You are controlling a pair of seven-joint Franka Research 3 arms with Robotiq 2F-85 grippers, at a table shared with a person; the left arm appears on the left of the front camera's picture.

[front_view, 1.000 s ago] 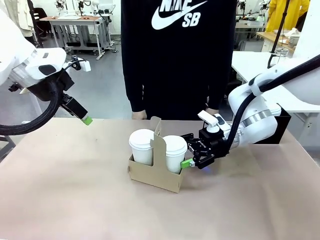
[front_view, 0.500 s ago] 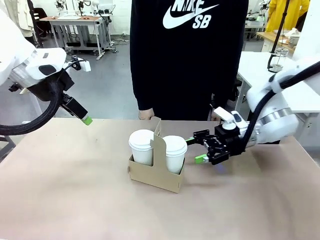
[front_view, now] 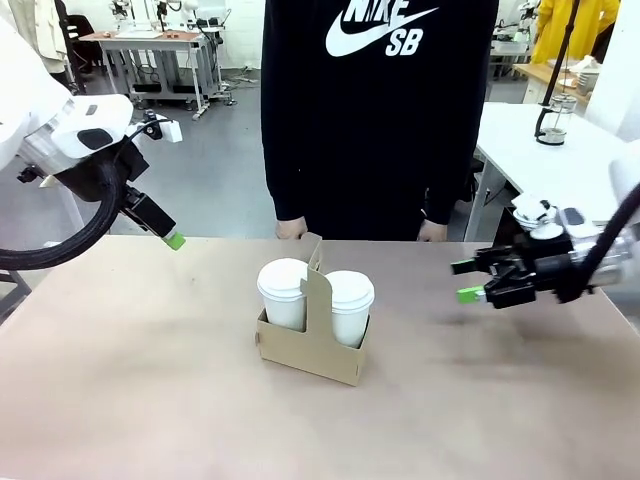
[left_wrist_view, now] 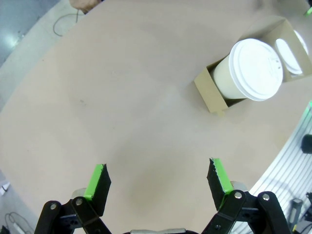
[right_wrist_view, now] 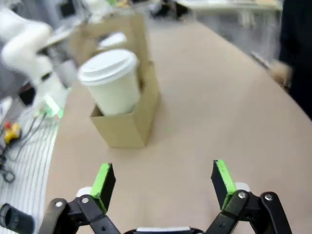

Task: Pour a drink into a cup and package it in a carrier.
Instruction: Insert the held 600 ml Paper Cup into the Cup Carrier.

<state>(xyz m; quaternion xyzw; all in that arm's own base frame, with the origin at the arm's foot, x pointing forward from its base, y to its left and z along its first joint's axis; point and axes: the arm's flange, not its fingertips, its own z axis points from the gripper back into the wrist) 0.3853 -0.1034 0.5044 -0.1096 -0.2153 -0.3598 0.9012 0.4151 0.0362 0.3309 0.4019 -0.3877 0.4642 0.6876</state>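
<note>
Non-task stuff around the table

Person in black sweatshirt (front_view: 375, 110) (white logo print) at far edge of tan table (front_view: 150, 380); white side table (front_view: 545, 150) at right, grey workbenches (front_view: 160, 50) far left, yellow garment (front_view: 575, 28) top right.

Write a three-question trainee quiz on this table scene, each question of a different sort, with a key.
1. True or false: the carrier holds two lidded cups.
2. Multiple choice: the right pincer is
A. gripping a cup
B. open, beside the carrier and apart from it
C. inside the carrier
3. Fill in: the left pincer hangs open above the bare ____.

Key
1. True: the left cup and the right cup each sit in a hole, either side of the handle.
2. B
3. table
</note>
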